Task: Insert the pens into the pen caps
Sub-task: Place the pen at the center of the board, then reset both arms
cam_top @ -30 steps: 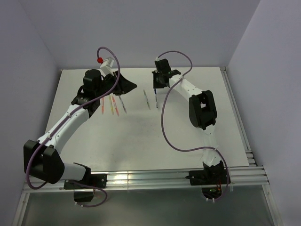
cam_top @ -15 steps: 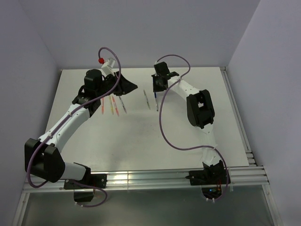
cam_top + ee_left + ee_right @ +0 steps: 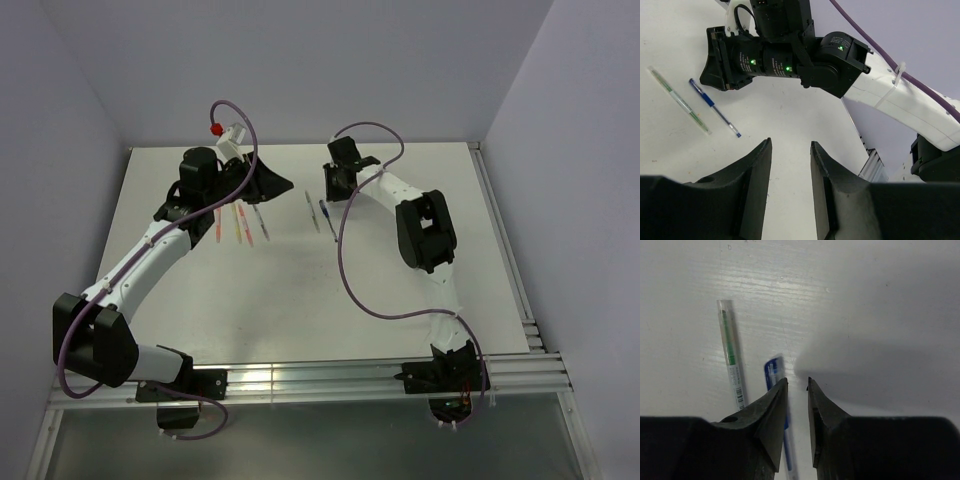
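Observation:
My right gripper [image 3: 333, 192] hangs low over the far table, jaws a little apart with nothing between them [image 3: 797, 381]. The blue pen [image 3: 326, 217] lies slanted on the table just below it. In the right wrist view the blue pen [image 3: 772, 372] is blurred and partly hidden behind the left finger. The green-clear pen [image 3: 312, 212] lies to its left, also in the right wrist view [image 3: 731, 355]. My left gripper [image 3: 272, 183] is open and empty [image 3: 790, 143], above the grey pen [image 3: 262, 226]. I cannot make out any pen caps.
Red-pink pen [image 3: 217, 223] and yellow and orange pens [image 3: 239, 224] lie under the left arm. The left wrist view shows the right gripper [image 3: 722, 65] beside the green-clear pen [image 3: 680, 100] and blue pen [image 3: 715, 107]. Walls stand close behind, and a metal rail [image 3: 520, 290] lines the table's right edge.
The blue pen was held in the right gripper; now it lies slanted on the table, apart from the jaws. The right gripper moved slightly down. The left arm has not moved.

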Motion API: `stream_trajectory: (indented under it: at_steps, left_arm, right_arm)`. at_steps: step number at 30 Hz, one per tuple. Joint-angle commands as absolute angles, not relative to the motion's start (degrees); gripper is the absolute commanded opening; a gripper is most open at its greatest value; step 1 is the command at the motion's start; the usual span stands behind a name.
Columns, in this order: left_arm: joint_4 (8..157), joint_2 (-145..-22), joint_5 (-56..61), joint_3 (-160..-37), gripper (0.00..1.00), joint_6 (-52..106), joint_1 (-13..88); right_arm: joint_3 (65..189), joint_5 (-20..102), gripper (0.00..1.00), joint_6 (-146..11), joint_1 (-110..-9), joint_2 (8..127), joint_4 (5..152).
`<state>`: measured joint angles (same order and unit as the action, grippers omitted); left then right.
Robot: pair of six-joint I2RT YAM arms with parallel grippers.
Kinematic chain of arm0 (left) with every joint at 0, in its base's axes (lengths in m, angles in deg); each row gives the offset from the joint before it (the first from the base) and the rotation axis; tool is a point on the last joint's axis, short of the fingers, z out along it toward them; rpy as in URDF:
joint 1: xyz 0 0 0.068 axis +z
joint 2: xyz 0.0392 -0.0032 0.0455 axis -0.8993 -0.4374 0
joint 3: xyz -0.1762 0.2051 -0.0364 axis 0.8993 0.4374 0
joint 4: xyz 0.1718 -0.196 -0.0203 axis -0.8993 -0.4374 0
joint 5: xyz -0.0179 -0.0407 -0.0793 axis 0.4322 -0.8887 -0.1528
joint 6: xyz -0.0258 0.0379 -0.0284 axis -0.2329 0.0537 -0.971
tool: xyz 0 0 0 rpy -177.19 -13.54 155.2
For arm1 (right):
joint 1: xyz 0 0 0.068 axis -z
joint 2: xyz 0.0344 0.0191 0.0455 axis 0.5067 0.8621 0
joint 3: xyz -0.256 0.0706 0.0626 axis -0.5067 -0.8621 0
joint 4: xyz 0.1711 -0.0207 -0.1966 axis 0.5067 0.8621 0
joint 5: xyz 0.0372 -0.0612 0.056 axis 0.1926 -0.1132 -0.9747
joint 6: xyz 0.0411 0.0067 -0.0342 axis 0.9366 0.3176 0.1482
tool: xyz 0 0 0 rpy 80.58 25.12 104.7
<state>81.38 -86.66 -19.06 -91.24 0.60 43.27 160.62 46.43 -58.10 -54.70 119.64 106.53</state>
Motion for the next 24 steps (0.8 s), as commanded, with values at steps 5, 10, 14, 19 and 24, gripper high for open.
stream_trajectory:
  at_steps: [5,10,14,19,24]
  left_arm:
    - [83.0,-86.7,-20.2,-93.7,0.41,0.5,43.5]
    - [83.0,-86.7,-20.1,-93.7,0.41,0.5,43.5]
    - [82.8,-86.7,-20.2,-94.0,0.41,0.6,43.6]
    - [80.6,-86.1,-19.3,-95.4,0.41,2.6,43.6]
    - [76.3,-84.9,-17.6,-96.6,0.41,4.8,43.6]
  right_arm:
    - [160.5,46.6,0.32,-58.3,-55.0,117.1,105.4]
    - [159.0,48.1,0.35,-58.8,-55.0,112.7,105.0]
    - [158.2,49.7,0.36,-58.5,-55.0,106.7,105.4]
    - [151.1,49.7,0.53,-56.1,-54.9,95.5,102.4]
    - [141.6,49.5,0.79,-52.1,-54.5,82.5,99.2]
